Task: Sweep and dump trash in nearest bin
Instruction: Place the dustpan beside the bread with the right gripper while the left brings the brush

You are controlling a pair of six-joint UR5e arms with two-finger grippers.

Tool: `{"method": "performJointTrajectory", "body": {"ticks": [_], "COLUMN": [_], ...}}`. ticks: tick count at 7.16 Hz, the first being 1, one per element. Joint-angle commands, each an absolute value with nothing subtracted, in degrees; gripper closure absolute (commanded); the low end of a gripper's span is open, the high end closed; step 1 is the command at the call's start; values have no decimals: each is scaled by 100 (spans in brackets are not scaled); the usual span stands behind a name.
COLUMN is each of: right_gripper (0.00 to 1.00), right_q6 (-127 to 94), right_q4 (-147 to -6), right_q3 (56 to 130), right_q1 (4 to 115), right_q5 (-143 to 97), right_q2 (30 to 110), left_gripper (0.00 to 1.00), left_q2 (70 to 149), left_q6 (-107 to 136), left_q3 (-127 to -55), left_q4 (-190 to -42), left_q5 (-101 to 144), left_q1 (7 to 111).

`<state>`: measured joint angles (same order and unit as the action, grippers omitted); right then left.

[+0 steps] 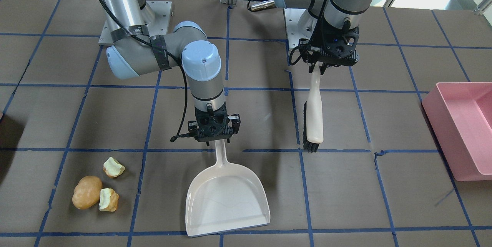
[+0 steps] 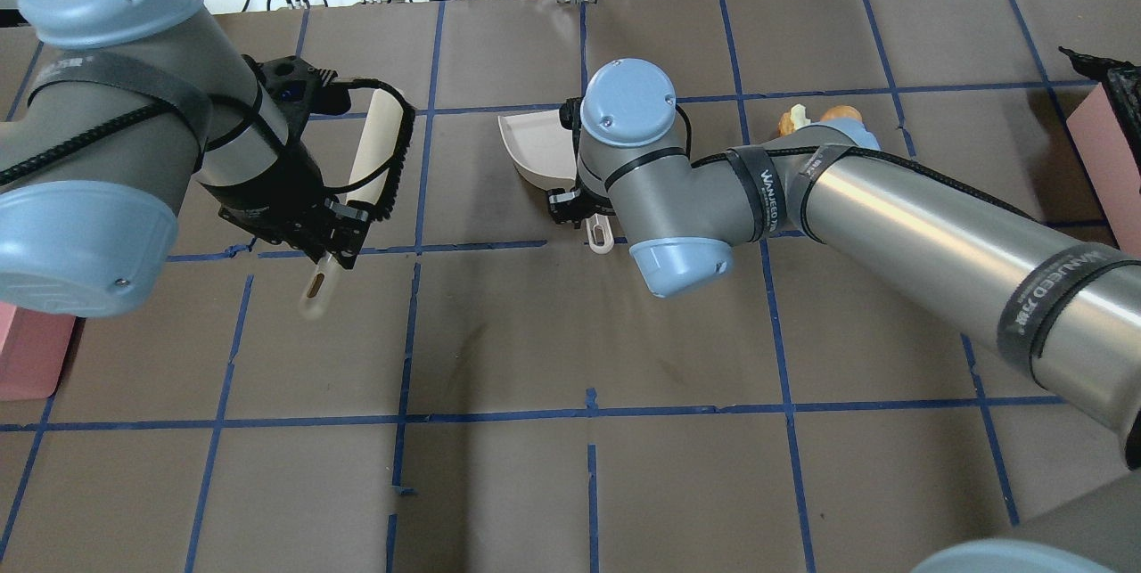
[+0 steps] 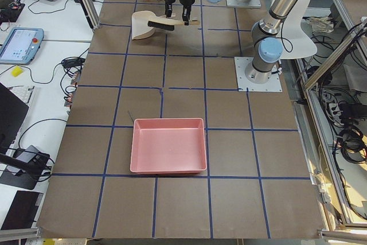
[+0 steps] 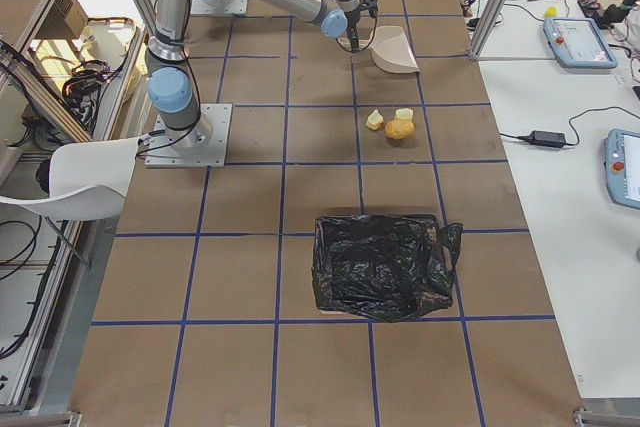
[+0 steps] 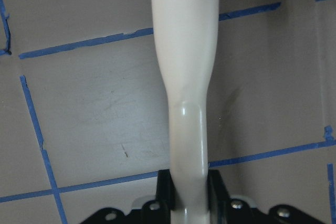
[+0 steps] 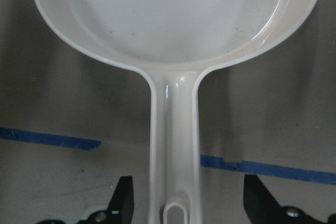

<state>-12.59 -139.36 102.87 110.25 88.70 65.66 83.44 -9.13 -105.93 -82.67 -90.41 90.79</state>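
Left tool (image 1: 318, 69) clamps brush (image 1: 314, 112); arm straps (image 2: 768, 190) show blurred white lettering.

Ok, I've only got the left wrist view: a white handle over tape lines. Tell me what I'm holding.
Observer: A brush with black bristles. The left gripper is shut on its handle.
Operator: Give me the right arm's state.
Observer: The right gripper is open, with a finger on each side of the dustpan handle, neither touching it.
Operator: Now place the trash.
Observer: The potato and two apple pieces lie close together on the table, on the far side of the dustpan from your brush.
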Motion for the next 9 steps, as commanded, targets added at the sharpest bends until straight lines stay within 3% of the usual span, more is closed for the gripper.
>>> {"method": "performJointTrajectory", "body": {"ticks": [1, 2, 6, 9], "right_gripper": [69, 81, 95, 100], "right_q6": [-1248, -1239, -951, 713], "right_q4": [-13975, -13975, -13896, -11556], "right_q3": [10292, 10292, 10144, 9284], "right_q1": [11021, 11021, 10873, 9655], "right_q5": [8842, 8842, 8850, 8306], "right_q2": [6557, 6557, 6731, 7363], "left_gripper": [100, 100, 100, 100], "left_q2": [8332, 8341, 8350, 8411], "left_q6": [-923, -1019, -1177, -1151], "left_q3": [-10626, -10635, -10635, -10529], "left_q4": [-8271, -8271, -8253, -8262], "left_q5": [-9035, -9000, -8983, -8991], "left_q1": [9079, 9079, 9044, 9053]}}
